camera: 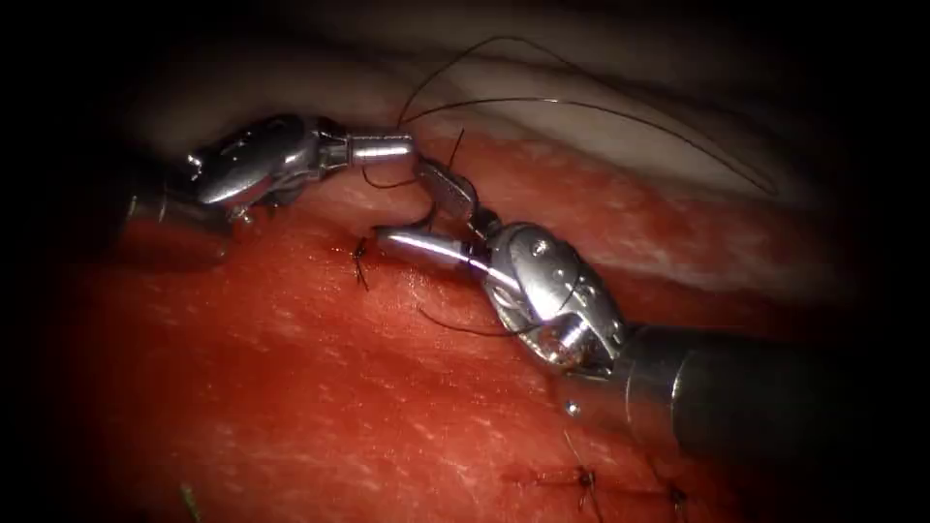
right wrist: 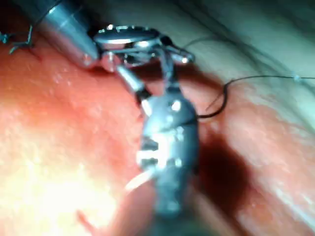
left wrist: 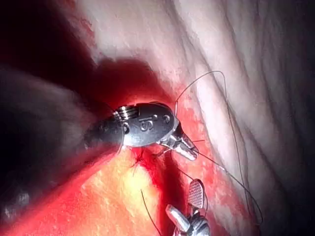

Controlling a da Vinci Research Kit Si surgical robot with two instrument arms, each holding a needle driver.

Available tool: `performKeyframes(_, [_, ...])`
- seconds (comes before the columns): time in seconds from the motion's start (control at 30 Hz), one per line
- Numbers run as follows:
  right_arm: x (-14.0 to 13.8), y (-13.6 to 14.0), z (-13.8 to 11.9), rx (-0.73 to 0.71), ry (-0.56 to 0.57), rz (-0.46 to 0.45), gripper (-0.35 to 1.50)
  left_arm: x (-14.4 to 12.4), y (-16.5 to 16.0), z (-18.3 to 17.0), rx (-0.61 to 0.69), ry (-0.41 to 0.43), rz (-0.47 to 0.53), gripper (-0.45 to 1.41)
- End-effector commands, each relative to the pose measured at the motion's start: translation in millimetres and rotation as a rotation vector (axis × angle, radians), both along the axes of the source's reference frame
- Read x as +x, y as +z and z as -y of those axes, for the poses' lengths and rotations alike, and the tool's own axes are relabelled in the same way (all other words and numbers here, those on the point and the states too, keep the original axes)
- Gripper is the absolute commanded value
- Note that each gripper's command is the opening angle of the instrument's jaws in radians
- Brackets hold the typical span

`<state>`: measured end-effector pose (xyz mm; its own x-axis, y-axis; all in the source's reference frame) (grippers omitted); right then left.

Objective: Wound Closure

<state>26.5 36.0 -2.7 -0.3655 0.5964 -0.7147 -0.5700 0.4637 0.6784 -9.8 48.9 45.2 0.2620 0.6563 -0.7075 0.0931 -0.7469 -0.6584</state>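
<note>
My left tool [camera: 407, 147] comes in from the left with its jaws shut on the dark thread [camera: 581, 105], which arcs away up and to the right over the pale edge of the tissue [camera: 291, 387]. My right tool [camera: 400, 201] reaches up from the lower right; its jaws are spread wide just below the left tool's tip and hold nothing. A short loop of thread [camera: 386, 183] hangs between them. A knotted stitch [camera: 360, 257] sits on the tissue beside the right tool's lower jaw. In the left wrist view, the shut left tool [left wrist: 193, 155] is near the open right tool [left wrist: 182, 196].
Two earlier knotted stitches [camera: 584, 476] [camera: 675, 494] lie on the tissue under the right shaft. A loose thread tail [camera: 465, 329] curves beside the right tool's wrist. Red fluid wets the tissue. Another stitch [right wrist: 17, 42] lies beside the left shaft in the right wrist view.
</note>
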Motion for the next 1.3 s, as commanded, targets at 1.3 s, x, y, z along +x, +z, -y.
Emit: performKeyframes(1.3, [1.8, 7.6, -2.8, 0.515, 0.117, 0.138, 0.81, -0.6, -5.4, 8.4, -0.027, 0.057, 0.048, -0.35])
